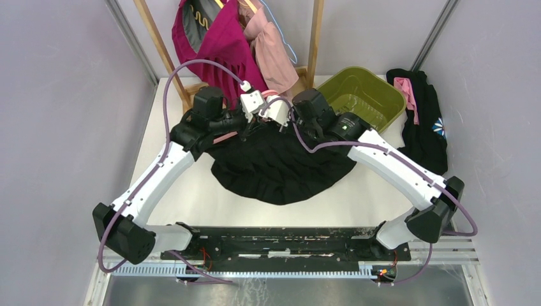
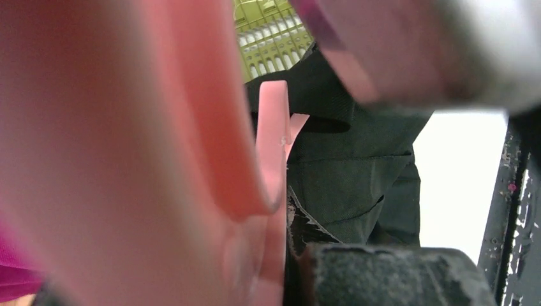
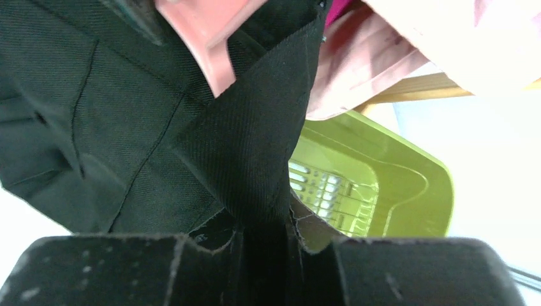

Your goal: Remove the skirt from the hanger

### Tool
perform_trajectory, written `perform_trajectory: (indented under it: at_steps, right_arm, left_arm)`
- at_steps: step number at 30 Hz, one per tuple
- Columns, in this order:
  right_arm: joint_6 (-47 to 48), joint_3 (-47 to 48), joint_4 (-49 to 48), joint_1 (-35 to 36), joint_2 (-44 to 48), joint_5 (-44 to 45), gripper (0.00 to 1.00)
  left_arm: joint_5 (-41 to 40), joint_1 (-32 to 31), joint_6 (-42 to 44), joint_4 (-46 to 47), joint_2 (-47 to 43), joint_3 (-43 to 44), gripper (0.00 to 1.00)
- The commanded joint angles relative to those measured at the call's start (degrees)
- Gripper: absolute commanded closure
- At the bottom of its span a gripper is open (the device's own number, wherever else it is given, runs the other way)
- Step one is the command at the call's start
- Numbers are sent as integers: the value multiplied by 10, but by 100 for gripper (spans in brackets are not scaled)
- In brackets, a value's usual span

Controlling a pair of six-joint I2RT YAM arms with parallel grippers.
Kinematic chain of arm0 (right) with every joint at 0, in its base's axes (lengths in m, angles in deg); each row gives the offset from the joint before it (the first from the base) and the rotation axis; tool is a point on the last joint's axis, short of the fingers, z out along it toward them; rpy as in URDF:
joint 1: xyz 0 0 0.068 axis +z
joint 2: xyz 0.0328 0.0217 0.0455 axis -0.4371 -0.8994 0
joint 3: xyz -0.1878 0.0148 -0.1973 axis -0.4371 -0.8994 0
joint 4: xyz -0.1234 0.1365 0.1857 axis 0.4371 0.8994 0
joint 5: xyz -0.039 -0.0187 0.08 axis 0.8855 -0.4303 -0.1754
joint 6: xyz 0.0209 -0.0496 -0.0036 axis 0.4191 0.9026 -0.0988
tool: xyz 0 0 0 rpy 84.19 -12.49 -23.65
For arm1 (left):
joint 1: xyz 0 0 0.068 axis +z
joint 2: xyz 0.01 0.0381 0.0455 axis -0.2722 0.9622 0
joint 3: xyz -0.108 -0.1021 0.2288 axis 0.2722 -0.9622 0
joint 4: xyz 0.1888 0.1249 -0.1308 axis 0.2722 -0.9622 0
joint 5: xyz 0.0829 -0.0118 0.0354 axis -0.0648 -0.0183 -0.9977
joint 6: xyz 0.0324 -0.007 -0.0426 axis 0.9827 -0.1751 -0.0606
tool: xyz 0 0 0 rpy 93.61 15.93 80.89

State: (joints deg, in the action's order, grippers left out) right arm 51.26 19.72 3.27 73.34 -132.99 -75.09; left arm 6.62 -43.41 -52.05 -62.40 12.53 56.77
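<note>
Just left of the green basket (image 1: 360, 95), the wooden rack (image 1: 156, 44) ran out of the top of the overhead view, so you could not see how its soft, pleated magenta garment (image 1: 220, 48) was hung. In front of the rack, your left gripper (image 1: 254, 108) sat with its jaws closed. Its own camera was almost swamped by a smooth, blurred pink hanger (image 2: 274, 146) close against the lens, and you could not tell what, if anything, those jaws had caught. The black skirt (image 1: 281, 169) hung just left of the basket above the white table (image 1: 191, 204), fanned out in a rounded, pleated shape, with its upper edge hidden under both wrists. Your right gripper (image 3: 261, 245), between the left gripper and the basket, was nearly closed. It pinched a folded band of the skirt's twill-woven cloth between its dark, scuffed pads (image 3: 108, 268). The basket itself was glossy olive-green plastic with a slotted floor, and the right arm cut off its near corner. Right of it lay a crumpled black garment (image 1: 424, 127) with a pink strip and a small pale flower print, too small to make out further.
</note>
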Motion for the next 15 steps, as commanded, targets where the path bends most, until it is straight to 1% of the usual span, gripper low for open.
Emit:
perform_trajectory:
  at_steps: [1, 3, 4, 6, 7, 8, 9, 11, 12, 13, 15]
  right_arm:
    - [-50, 29, -82, 7, -23, 118, 76]
    - [-49, 31, -90, 7, -26, 137, 68]
    - [-47, 28, -99, 7, -26, 145, 62]
    - [-44, 21, -114, 7, -22, 152, 56]
    - [-45, 18, -120, 7, -19, 157, 51]
    - [-47, 17, -127, 7, -14, 160, 43]
    - [-48, 15, -133, 7, -10, 160, 39]
    - [-50, 16, -134, 6, -4, 153, 37]
    - [-50, 17, -134, 6, 0, 152, 33]
    - [-53, 18, -133, 6, 4, 150, 28]
    - [-55, 17, -128, 6, 12, 141, 25]
  left_arm:
    - [-79, 8, -68, 92, 11, 41, 97]
    - [-74, 9, -70, 103, 9, 37, 97]
    - [-74, 8, -71, 104, 9, 36, 97]
    - [-71, 8, -70, 104, 10, 32, 97]
    - [-71, 9, -70, 105, 10, 29, 97]
    - [-72, 8, -70, 105, 10, 27, 97]
    - [-72, 8, -70, 105, 11, 25, 97]
    - [-72, 8, -70, 107, 11, 22, 97]
    - [-72, 8, -71, 108, 9, 21, 97]
    - [-72, 8, -72, 110, 10, 20, 97]
    - [-72, 8, -73, 111, 10, 19, 97]
